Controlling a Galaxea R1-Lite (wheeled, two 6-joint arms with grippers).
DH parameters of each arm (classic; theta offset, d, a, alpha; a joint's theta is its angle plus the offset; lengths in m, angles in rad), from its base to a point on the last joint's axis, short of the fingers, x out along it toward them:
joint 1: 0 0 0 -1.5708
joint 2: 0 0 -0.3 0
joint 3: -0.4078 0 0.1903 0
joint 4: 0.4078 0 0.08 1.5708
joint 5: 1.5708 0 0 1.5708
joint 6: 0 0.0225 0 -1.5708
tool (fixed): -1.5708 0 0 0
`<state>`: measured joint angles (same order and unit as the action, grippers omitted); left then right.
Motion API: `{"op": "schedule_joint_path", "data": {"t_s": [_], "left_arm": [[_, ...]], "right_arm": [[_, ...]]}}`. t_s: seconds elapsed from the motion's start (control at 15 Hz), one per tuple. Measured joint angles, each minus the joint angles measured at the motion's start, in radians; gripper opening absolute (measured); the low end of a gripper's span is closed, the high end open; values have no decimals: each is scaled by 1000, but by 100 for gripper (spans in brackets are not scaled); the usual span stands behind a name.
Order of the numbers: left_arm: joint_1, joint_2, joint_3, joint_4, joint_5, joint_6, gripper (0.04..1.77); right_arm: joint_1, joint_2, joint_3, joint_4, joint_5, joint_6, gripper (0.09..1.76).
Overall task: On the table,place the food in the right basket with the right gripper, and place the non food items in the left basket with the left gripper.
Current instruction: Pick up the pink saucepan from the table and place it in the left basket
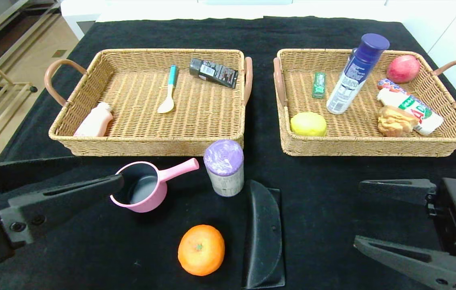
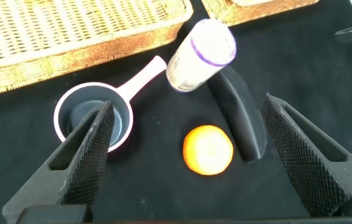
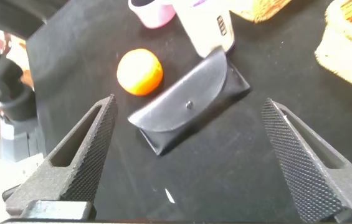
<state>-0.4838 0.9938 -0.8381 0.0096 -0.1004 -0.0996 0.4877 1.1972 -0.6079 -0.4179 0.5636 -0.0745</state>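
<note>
On the black table [image 1: 324, 193] lie an orange [image 1: 201, 249] [image 2: 208, 149] [image 3: 139, 71], a pink saucepan [image 1: 143, 189] [image 2: 91, 118], a white canister with a purple lid [image 1: 224, 167] [image 2: 200, 53] and a black pouch [image 1: 263, 239] [image 3: 188, 109]. My left gripper [image 1: 98, 173] [image 2: 188, 106] hovers open and empty at the front left, one finger over the saucepan's rim. At the front right, my right gripper [image 1: 357, 213] [image 3: 189, 102] is open and empty, apart from the pouch. A blue-capped bottle [image 1: 355, 76] and a bun [image 1: 395, 121] rest in the right basket [image 1: 373, 147]. The left basket [image 1: 147, 145] stands beside it.
The left basket holds a pink bottle [image 1: 94, 121], a teal-handled spoon [image 1: 169, 90] and a dark box [image 1: 213, 72]. The right basket also holds a lemon [image 1: 308, 123], a green packet [image 1: 319, 84], a red apple [image 1: 403, 68] and a white packet [image 1: 411, 108].
</note>
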Motion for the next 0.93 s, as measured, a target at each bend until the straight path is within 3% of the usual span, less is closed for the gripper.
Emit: {"op": "schedule_joint_path", "data": {"t_s": [0.2,0.33,0.6,0.73,0.93], "left_arm": [[-6,19,-10,31,32,3,172],[-7,36,-30,60,118,4,172],[-5,58,-90,274,217,-30,172],[10,71,-101,298,285,-70,172],[77,114,-109,298,314,-88,172]], "right_arm": [[-54,13,23,-40,59,-6,170],[-76,7,31,-44,87,-5,170],[-87,-3,36,-46,87,-1,170],[-89,-4,36,-47,87,0,170],[-92,-3,37,-47,82,1,170]]}}
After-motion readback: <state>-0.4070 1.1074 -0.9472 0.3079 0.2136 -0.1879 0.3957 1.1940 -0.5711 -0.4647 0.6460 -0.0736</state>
